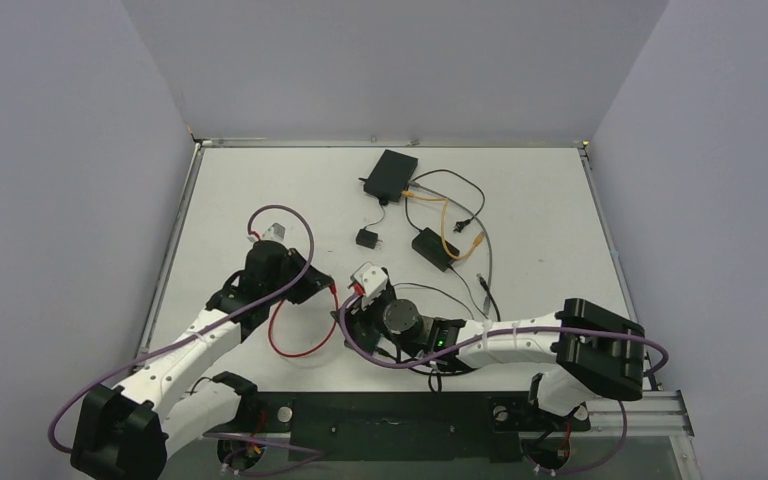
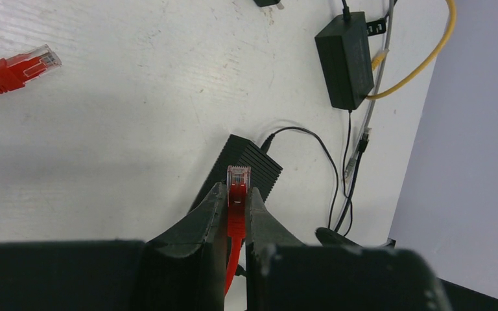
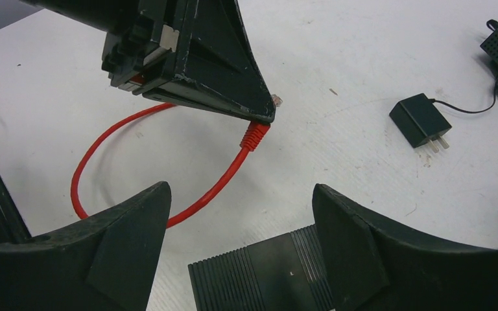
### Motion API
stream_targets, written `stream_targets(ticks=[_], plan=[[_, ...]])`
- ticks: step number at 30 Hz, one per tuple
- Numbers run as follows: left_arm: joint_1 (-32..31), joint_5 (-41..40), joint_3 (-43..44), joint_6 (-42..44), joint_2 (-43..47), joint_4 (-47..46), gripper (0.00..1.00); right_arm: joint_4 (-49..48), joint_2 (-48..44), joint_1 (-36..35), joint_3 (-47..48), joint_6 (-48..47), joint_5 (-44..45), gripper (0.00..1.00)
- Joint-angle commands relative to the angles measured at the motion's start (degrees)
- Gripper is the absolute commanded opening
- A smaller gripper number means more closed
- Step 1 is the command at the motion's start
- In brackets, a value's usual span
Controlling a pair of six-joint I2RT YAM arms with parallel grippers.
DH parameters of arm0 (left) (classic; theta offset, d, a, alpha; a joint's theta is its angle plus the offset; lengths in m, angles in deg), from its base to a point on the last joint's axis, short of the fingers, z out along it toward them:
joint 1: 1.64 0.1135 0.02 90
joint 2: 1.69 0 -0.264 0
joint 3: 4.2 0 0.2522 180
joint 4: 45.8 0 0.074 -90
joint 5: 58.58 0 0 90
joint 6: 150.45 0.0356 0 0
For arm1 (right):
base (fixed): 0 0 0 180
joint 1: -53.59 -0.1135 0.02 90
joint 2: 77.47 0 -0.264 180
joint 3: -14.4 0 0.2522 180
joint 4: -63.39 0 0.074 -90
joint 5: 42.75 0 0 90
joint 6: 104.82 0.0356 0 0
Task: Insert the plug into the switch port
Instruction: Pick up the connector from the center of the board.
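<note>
My left gripper (image 2: 237,191) is shut on a red cable's plug (image 2: 238,176), whose clear tip sticks out past the fingertips. The plug is held well above the table, where a small black ribbed switch (image 2: 254,165) lies. My right gripper (image 3: 240,201) is open, its fingers well above that switch (image 3: 266,272), and holds nothing. In the right wrist view the left gripper (image 3: 194,58) comes in from the upper left with the red plug (image 3: 255,135) at its tip. In the top view both grippers, left (image 1: 325,290) and right (image 1: 352,318), meet near the table's middle; the switch is mostly hidden there.
The red cable (image 1: 280,345) loops on the table, its other plug (image 2: 19,68) lying free. Farther back are a small wall adapter (image 1: 366,238), a black box (image 1: 390,172), another black box (image 1: 430,247) with a yellow cable (image 1: 450,225), and loose black wires (image 1: 485,285).
</note>
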Motion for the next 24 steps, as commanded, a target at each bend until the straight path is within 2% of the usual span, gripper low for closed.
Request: stream_targets(ticks=[1,9,13,20,24], plan=[[-1.4,1.5,0.0,-1.8,2.9,-1.3,0.00,-5.6,2.3,-0.1,2.7,2.8,-0.2,0.74],[-3.4,2.1,-1.1,-3.0,5.6,-0.8,0.00,-6.9,5.7,0.1,4.1,4.9,-0.6,0.66],[-3.7,2.1,-1.6,-3.3,7.1,-0.8,0.00,-7.5,6.6,0.3,4.2,6.2,-0.7,0.59],[-4.1,3.1,-2.7,-4.3,8.5,-2.2,0.00,-7.2,7.4,0.9,4.4,7.3,-2.4,0.26],[-4.2,4.2,-3.8,-5.1,9.7,-4.4,0.00,-7.5,7.4,1.0,4.2,7.6,-2.7,0.17]])
